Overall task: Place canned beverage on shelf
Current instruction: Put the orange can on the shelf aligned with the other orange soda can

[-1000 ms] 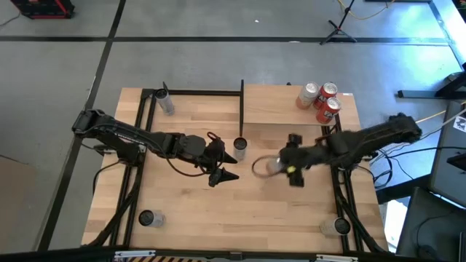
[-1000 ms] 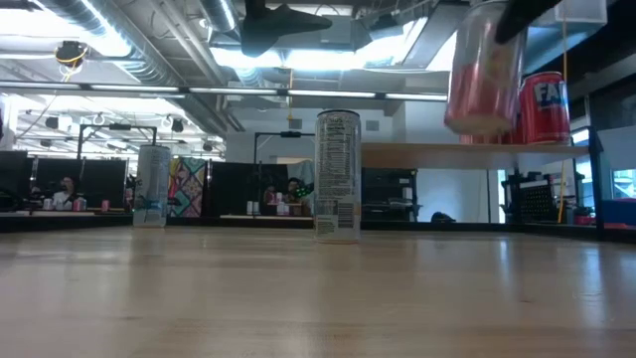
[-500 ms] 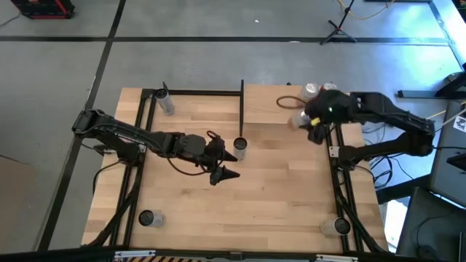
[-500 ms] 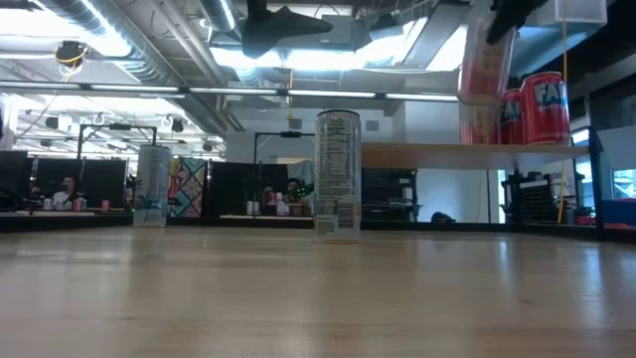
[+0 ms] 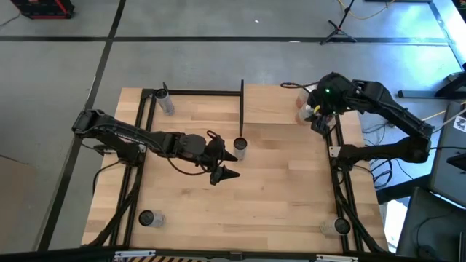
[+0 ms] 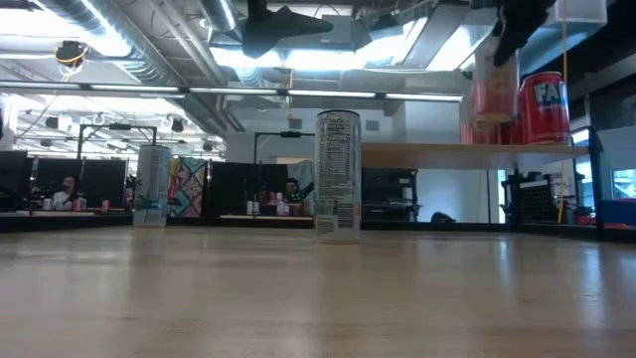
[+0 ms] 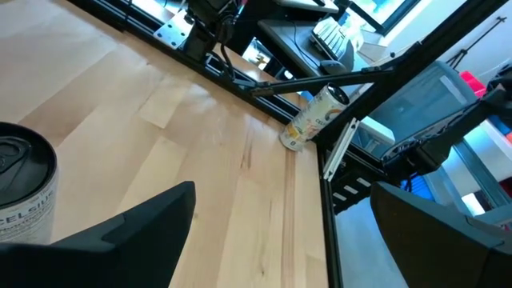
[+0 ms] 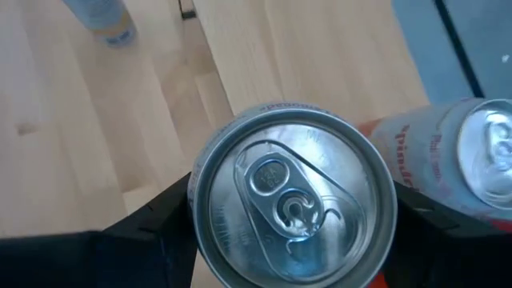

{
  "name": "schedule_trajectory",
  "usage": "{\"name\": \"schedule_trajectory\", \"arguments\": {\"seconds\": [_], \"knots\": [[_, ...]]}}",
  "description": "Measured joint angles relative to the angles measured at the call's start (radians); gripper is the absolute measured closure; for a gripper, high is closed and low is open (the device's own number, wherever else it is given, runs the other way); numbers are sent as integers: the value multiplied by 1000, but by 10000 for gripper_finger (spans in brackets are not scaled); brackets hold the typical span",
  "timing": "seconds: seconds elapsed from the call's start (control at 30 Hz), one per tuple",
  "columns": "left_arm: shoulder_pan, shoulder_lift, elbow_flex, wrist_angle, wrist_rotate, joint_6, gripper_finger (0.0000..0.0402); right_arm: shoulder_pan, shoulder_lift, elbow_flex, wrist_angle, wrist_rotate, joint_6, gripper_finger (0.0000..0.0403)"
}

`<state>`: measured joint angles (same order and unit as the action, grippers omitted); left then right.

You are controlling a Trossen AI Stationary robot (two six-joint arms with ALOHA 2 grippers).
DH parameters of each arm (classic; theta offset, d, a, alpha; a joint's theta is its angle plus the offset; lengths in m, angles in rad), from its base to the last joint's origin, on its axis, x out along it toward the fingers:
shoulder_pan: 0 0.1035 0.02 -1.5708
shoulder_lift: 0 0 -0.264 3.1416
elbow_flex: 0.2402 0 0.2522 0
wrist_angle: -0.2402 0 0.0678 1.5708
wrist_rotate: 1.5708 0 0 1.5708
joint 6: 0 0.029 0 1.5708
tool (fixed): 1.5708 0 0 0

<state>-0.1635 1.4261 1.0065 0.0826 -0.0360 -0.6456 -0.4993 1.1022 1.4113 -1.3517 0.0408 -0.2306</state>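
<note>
My right gripper [image 5: 312,114] is over the pale wooden shelf [image 5: 269,105] at the table's far right, shut on a pale pink can [image 6: 494,89] whose silver top fills the right wrist view [image 8: 292,200]. Red cans [image 6: 543,107] stand on the shelf board next to it; one also shows in the right wrist view [image 8: 468,156]. My left gripper [image 5: 224,164] is open and empty at mid-table, beside a tall can [image 5: 240,148] that stands on its base [image 6: 338,176]. My right gripper pinches the pink can between its two fingers [image 8: 164,228], on opposite sides of its wall [image 8: 200,232] just under the top rim. The fingers come from above, pointing down. The can hangs upright; its lower end is above the red cans' bases, clear of the board.
More cans stand at the table's corners: far left [image 5: 166,102], near left [image 5: 148,217] and near right [image 5: 338,226]. Black posts [image 5: 242,109] edge the shelf. Bare tabletop [image 5: 277,196] lies between the arms and the near edge.
My right gripper has carried the pink can from mid-table up and toward the far right, over the shelf, then lowered it a little beside the red cans. The can was tilted and now hangs upright.
</note>
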Motion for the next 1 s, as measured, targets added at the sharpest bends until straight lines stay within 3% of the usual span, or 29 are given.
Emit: {"name": "schedule_trajectory", "arguments": {"seconds": [1.0], "knots": [[0,0,0,0,0,1,29,-163,93,0,-27,-36,-90,136]]}}
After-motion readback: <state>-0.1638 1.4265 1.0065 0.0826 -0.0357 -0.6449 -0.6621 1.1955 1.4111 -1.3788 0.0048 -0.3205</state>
